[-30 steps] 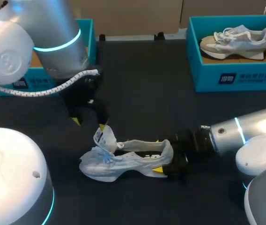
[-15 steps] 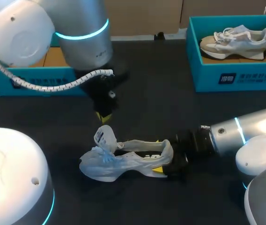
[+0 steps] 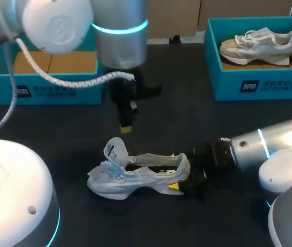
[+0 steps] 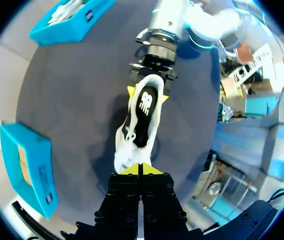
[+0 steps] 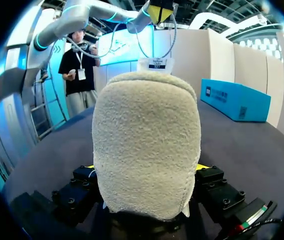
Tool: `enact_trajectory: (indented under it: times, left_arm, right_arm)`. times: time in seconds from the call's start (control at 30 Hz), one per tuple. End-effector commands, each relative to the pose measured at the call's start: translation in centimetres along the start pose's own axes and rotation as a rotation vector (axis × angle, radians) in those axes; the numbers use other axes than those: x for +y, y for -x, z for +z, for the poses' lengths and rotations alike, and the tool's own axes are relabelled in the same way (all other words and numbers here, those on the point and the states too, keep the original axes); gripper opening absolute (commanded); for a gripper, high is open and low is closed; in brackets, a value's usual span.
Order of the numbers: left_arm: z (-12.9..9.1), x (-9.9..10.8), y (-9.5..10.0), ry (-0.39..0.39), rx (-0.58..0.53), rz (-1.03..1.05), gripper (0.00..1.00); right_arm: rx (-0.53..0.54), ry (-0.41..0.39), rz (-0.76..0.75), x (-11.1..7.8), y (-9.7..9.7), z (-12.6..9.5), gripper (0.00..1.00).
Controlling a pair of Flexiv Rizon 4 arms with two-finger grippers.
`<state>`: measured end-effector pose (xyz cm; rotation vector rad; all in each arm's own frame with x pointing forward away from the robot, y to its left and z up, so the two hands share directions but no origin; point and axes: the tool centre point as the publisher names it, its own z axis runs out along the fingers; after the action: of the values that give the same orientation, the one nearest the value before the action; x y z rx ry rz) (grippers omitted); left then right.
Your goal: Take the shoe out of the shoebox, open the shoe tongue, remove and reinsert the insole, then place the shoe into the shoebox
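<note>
A: Where's the shoe?

B: The pale grey mesh sneaker [image 3: 135, 177] is out of the box, on its sole on the black worktop [image 3: 187, 118]. My right pincer [image 3: 176, 171] is pinching its heel from both sides. The empty teal cardboard shoebox [image 3: 48, 90] is well apart, at the far left.

A: Left arm?

B: My left pincer [image 3: 127, 126] hangs high above the worktop near the raised tongue, touching nothing, its yellow tips pressed together.

A: Step?

B: The white tongue [image 3: 113, 149] stands up and forward with the mouth open, so I judge that part done. The black insole [image 4: 143, 107] lies flat inside. Pulling it out is next.

A: What does that call for?

B: Spread the left tips, come down into the mouth and pinch an insole edge. The right pincer holds the heel steady. The laces near the tongue could snag, so keep clear of them.
</note>
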<state>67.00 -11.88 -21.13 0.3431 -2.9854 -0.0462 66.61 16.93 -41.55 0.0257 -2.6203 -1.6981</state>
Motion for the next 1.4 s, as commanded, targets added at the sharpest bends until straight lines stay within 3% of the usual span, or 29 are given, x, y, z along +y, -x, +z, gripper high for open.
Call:
enact_trajectory:
  times: [0.03,0.37,0.57,0.7,1.07,1.4]
  left_arm:
    - [1.8,-0.4,-0.6,-0.067,-0.017,0.11,0.0]
    - [1.8,-0.4,-0.6,-0.067,-0.017,0.11,0.0]
    - [5.3,-2.7,-1.6,-0.072,-0.017,0.262,0.0]
    - [7.8,-3.9,-0.7,-0.083,0.038,0.35,0.0]
    - [7.8,-3.9,-0.7,-0.083,0.038,0.35,0.0]
    - [12.5,-6.5,-0.5,-0.088,0.025,0.401,0.0]
  right_arm:
    - [-0.001,-0.005,0.0,0.1,-0.1,0.0,0.0]
    - [-0.001,-0.005,0.0,0.1,-0.1,0.0,0.0]
    - [-0.001,-0.005,0.0,0.1,-0.1,0.0,0.0]
    - [-0.001,-0.005,0.0,0.1,-0.1,0.0,0.0]
    - [-0.001,-0.005,0.0,0.1,-0.1,0.0,0.0]
    - [-0.001,-0.005,0.0,0.1,-0.1,0.0,0.0]
